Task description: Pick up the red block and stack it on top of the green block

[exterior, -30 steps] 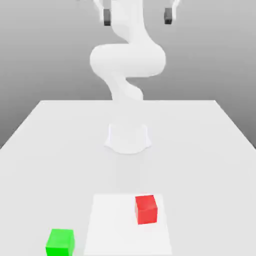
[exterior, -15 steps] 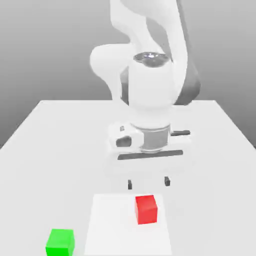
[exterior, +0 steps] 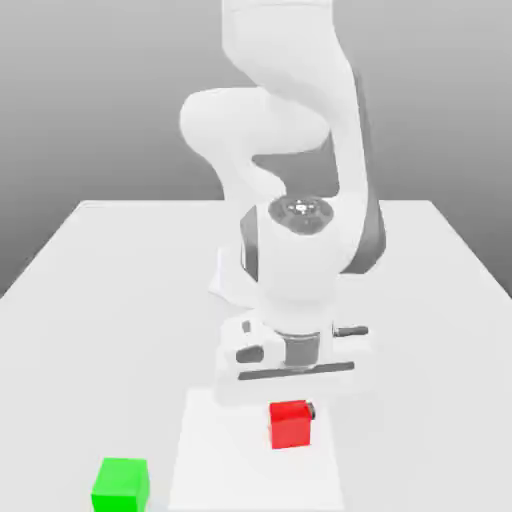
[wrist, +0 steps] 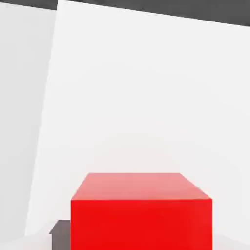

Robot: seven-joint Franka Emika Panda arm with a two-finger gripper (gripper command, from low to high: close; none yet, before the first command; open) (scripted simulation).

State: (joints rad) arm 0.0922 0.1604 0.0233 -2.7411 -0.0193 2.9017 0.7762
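Table [exterior: 80,360], big and pale gray, fills most of the lower part of the exterior view. White robot arm [exterior: 300,250] bends down from the top middle of that frame, with dark gray bits on its side and a shiny dark round cap near the center. A flat white square [exterior: 225,455] lies on the table at the bottom middle. The gripper [exterior: 291,414] points down over the square, and it is clamped on the red block [exterior: 290,429]. One small dark fingertip [exterior: 311,411] peeks out by the block's upper right side. The red block is on the white square, low in the frame and a bit right of the middle. The green block [exterior: 120,486] sits on the table at the lower left, well apart from the red one and beside the white square, not on it.
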